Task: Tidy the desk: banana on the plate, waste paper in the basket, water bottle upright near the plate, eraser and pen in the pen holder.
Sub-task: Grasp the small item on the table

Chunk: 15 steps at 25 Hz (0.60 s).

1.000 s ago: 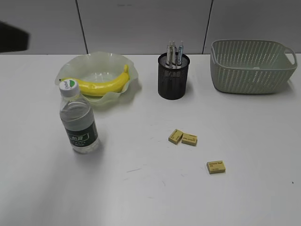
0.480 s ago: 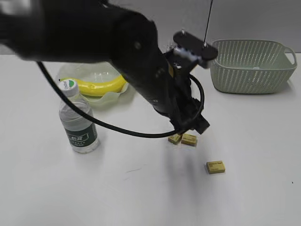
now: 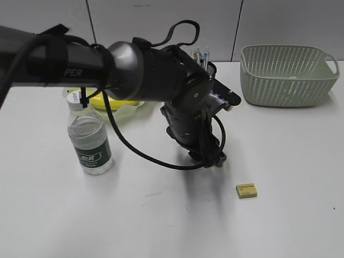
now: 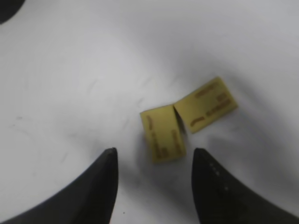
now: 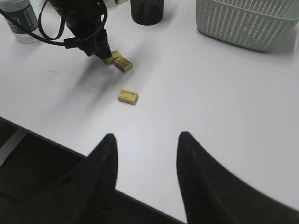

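Note:
My left gripper (image 3: 212, 159) is open and hangs just above two yellow erasers (image 4: 163, 133) that lie touching on the white desk; in the exterior view the arm hides them. A third eraser (image 3: 246, 190) lies apart to the right, also in the right wrist view (image 5: 127, 96). The black mesh pen holder (image 5: 147, 10) with pens stands behind the arm. The banana (image 3: 110, 103) lies on the pale plate, mostly hidden. The water bottle (image 3: 89, 136) stands upright in front of the plate. My right gripper (image 5: 147, 140) is open and empty, high over the desk's front edge.
The green basket (image 3: 287, 75) stands at the back right, also in the right wrist view (image 5: 247, 21). The desk's front edge (image 5: 56, 142) runs under my right gripper. No waste paper shows.
My left arm has swung in from the left and come down over the two touching erasers, covering them and the pen holder in the exterior view. The objects have not moved.

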Each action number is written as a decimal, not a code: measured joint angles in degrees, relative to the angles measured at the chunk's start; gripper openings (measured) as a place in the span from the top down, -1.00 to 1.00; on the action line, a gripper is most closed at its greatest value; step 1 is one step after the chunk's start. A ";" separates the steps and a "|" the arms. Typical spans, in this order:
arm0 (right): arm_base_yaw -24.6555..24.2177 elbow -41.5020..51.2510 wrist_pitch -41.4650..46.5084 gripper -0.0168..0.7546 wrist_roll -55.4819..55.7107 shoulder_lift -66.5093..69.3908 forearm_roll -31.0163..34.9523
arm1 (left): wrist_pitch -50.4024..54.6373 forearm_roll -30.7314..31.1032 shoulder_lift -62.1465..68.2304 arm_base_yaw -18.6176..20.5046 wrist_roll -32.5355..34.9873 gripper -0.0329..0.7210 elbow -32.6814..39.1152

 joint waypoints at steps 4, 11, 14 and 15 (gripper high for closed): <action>0.00 0.00 0.00 0.11 0.00 0.00 0.00 | 0.05 -1.44 0.75 1.09 -0.43 -0.11 -0.18; 0.00 0.00 0.00 0.15 0.00 0.00 0.00 | -0.26 -7.08 1.27 1.64 -0.48 -0.10 -0.18; 0.00 0.00 0.00 0.15 0.00 0.00 0.00 | -1.44 -7.45 1.42 1.64 -0.48 -0.10 -0.18; 0.00 0.00 0.00 0.15 0.00 0.00 0.00 | -1.61 -7.45 1.71 1.70 -0.48 -0.10 -0.18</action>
